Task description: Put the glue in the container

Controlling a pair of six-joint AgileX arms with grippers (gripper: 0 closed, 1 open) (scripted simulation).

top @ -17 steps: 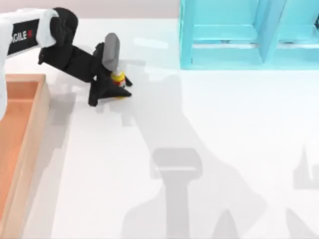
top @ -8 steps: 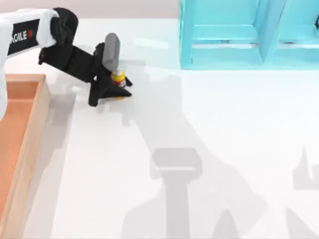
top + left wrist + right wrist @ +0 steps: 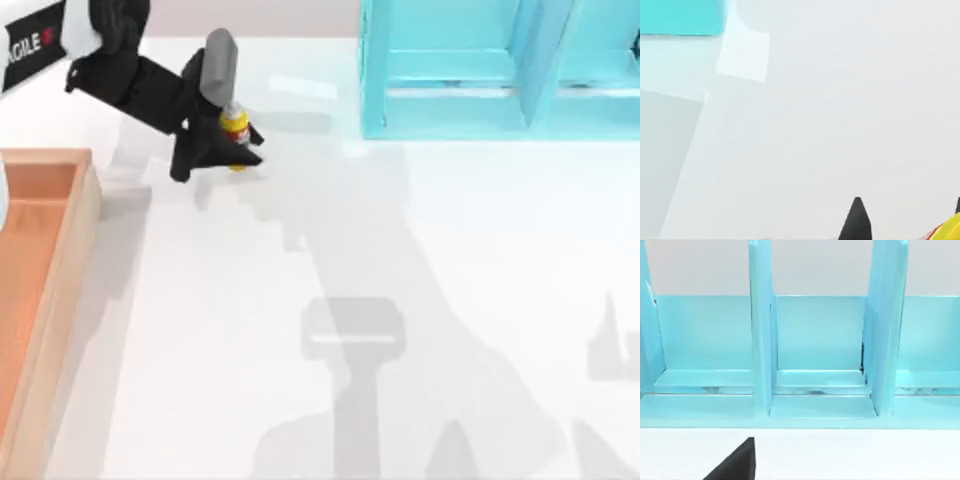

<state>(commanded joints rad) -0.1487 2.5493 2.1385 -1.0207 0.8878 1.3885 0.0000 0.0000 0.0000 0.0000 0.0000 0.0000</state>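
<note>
**Gripping the glue above the white table**

Showing in the top view: the glue [image 3: 234, 121], a small yellow squeeze bottle with a red-and-white label, pinched upright between the black fingers of my left gripper [image 3: 232, 150]. It sits near the table's far left, well apart from the container [image 3: 82, 222], a shallow wooden tray with tan rim walls and an orange-brown floor at the left edge. My left arm reaches in from the upper left, its black wrist angled downward. One pointed fingertip [image 3: 856, 220] and a yellow edge of the bottle appear in the left wrist view. A turquoise shelf unit [image 3: 500, 70] with smooth compartments stands at the far right. My right gripper's finger [image 3: 735, 462] faces that shelf; I cannot tell its opening.
</note>
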